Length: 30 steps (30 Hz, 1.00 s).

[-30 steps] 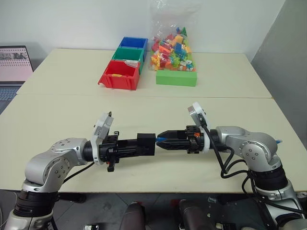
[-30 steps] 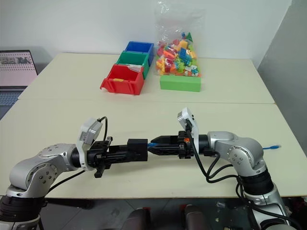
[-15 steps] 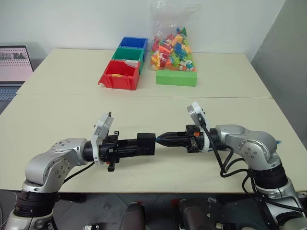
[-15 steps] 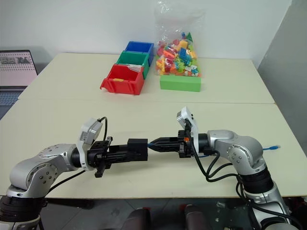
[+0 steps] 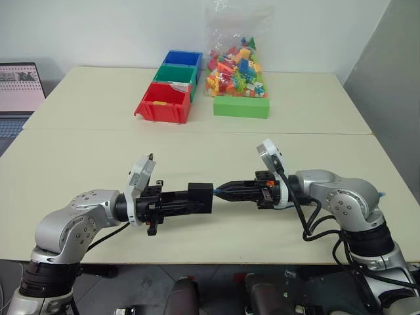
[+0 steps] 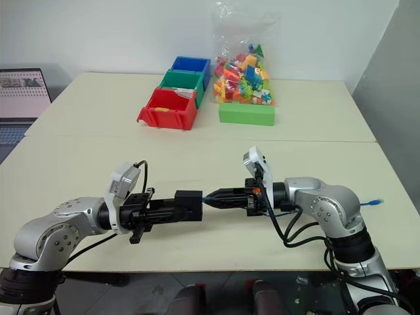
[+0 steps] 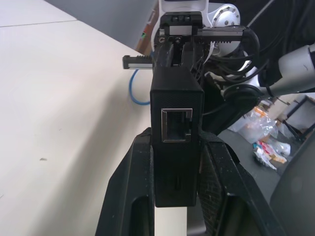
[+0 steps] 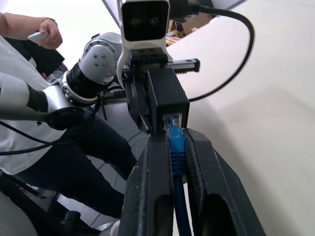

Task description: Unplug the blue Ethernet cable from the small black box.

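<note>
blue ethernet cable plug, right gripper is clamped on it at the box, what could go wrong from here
1. The right gripper pinches the bright-blue Ethernet cable at its plug, still seated in the small matte-black plastic box; if the plug's latch isn't pressed, pulling may strain it.
2. The left gripper clamps only the box's sides, so a hard pull could slide it out.

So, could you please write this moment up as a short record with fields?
left gripper: shut on the small black box, held above the table
right gripper: fingers shut on the blue Ethernet cable right behind its plug
plug: still seated in the box's port
spare port: empty, on another side of the box
behind: red, green and blue bins, bag of bricks
</note>
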Available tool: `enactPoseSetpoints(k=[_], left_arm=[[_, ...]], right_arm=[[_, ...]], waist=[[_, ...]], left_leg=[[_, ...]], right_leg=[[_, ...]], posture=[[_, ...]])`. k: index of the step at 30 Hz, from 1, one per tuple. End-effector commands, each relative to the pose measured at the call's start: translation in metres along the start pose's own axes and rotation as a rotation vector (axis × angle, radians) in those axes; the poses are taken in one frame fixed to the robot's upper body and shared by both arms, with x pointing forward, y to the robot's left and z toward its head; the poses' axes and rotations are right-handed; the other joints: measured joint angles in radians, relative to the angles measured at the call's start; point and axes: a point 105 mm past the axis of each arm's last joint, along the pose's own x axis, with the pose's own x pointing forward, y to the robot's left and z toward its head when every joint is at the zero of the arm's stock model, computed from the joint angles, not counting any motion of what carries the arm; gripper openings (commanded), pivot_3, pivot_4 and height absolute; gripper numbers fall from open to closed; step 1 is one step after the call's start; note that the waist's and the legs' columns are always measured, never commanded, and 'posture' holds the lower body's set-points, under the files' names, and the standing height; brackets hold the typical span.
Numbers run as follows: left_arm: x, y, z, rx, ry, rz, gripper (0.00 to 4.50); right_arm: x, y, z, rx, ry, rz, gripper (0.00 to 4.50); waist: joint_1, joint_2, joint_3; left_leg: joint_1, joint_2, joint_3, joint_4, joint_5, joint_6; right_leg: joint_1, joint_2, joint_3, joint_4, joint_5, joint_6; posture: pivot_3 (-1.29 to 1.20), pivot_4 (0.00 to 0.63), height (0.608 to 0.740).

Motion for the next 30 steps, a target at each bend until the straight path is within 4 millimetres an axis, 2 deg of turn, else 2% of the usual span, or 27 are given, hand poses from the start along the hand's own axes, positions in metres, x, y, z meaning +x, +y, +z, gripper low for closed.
enactPoseSetpoints(k=[1, 4, 5, 7, 10, 14, 17, 21, 23, 24, 25, 30], left_arm=[[-0.011, 0.001, 0.011, 0.037, -0.05, 0.05, 0.78], [-0.015, 0.003, 0.009, 0.028, -0.06, 0.092, 0.78], [-0.018, 0.006, 0.009, 0.027, -0.064, 0.115, 0.78], [-0.022, 0.01, 0.01, 0.023, -0.078, 0.156, 0.78], [-0.028, 0.017, 0.01, 0.02, -0.096, 0.213, 0.78], [-0.028, 0.021, 0.005, 0.026, -0.083, 0.246, 0.78], [-0.025, 0.022, 0.002, 0.035, -0.075, 0.25, 0.78], [-0.018, 0.025, 0.001, 0.064, -0.085, 0.277, 0.78], [-0.017, 0.025, -0.001, 0.073, -0.083, 0.287, 0.78], [-0.017, 0.026, -0.002, 0.077, -0.083, 0.3, 0.78], [-0.017, 0.027, -0.003, 0.081, -0.084, 0.31, 0.78], [-0.02, 0.04, 0.004, 0.113, -0.139, 0.417, 0.78]], right_arm=[[-0.011, -0.001, 0.005, -0.021, -0.021, -0.028, 0.07], [-0.014, -0.006, 0.005, -0.025, -0.04, -0.066, 0.07], [-0.015, -0.015, 0.008, -0.047, -0.059, -0.121, 0.07], [-0.015, -0.036, 0.015, -0.105, -0.088, -0.248, 0.07], [-0.018, -0.087, 0.034, -0.239, -0.129, -0.564, 0.07], [-0.017, -0.133, 0.051, -0.329, -0.13, -0.82, 0.07], [-0.013, -0.154, 0.055, -0.329, -0.111, -0.911, 0.07], [0.005, -0.182, 0.047, -0.264, -0.034, -0.993, 0.07], [0.004, -0.187, 0.045, -0.257, -0.028, -1.015, 0.78], [0.003, -0.189, 0.046, -0.26, -0.031, -1.02, 0.86], [0.002, -0.19, 0.047, -0.263, -0.04, -1.022, 1.22], [0.003, -0.178, 0.066, -0.34, -0.103, -0.952, 2.39]], waist=[[0.0, 0.0, 0.0], [0.0, 0.0, 0.0], [0.0, 0.0, 0.0], [-0.001, 0.0, 0.0], [-0.009, 0.0, 0.0], [-0.016, 0.001, 0.001], [-0.015, 0.001, 0.001], [-0.017, 0.001, 0.001], [-0.017, 0.001, 0.001], [-0.016, 0.001, 0.001], [-0.013, 0.001, 0.001], [-0.013, 0.001, 0.001]], left_leg=[[0.0, 0.0, 0.0, 0.0, 0.0, 0.0], [0.0, 0.0, 0.0, 0.0, 0.0, 0.0], [0.0, 0.0, 0.0, 0.0, 0.0, 0.0], [0.0, 0.0, 0.0, 0.0, 0.0, 0.0], [0.0, 0.0, 0.0, 0.0, 0.0, 0.0], [0.0, 0.0, 0.002, 0.0, 0.0, 0.0], [-0.001, 0.0, 0.002, -0.002, 0.0, 0.0], [-0.001, 0.0, 0.004, -0.002, 0.0, 0.0], [-0.001, 0.0, 0.003, -0.002, 0.0, 0.0], [-0.001, 0.0, 0.003, -0.002, 0.0, 0.0], [-0.001, 0.0, 0.003, -0.002, 0.0, 0.0], [-0.002, 0.0, 0.003, -0.002, 0.0, 0.0]], right_leg=[[0.0, 0.0, 0.0, 0.0, 0.0, 0.0], [0.0, 0.0, 0.0, 0.0, 0.0, 0.0], [0.0, 0.0, 0.0, 0.0, 0.0, 0.0], [0.0, 0.0, 0.001, -0.001, 0.0, 0.0], [0.0, 0.0, 0.001, 0.0, 0.0, 0.0], [-0.001, 0.0, 0.001, 0.0, 0.0, 0.0], [-0.002, 0.0, 0.002, -0.001, 0.002, -0.003], [-0.002, 0.0, 0.002, -0.001, 0.003, -0.005], [-0.002, 0.0, 0.002, -0.001, 0.003, -0.005], [-0.002, 0.0, 0.003, -0.001, 0.003, -0.005], [-0.002, -0.001, 0.003, -0.001, 0.003, -0.005], [-0.002, -0.002, 0.002, -0.001, 0.003, -0.005]], posture=[[0.0, 0.15, 0.74], [0.0, 0.15, 0.74], [0.0, 0.15, 0.74], [0.0, 0.15, 0.74], [0.0, 0.15, 0.74], [0.0, 0.15, 0.74], [0.0, 0.15, 0.74], [0.0, 0.15, 0.74], [0.0, 0.15, 0.74], [0.0, 0.15, 0.74], [0.0, 0.15, 0.74], [0.0, 0.15, 0.74]])
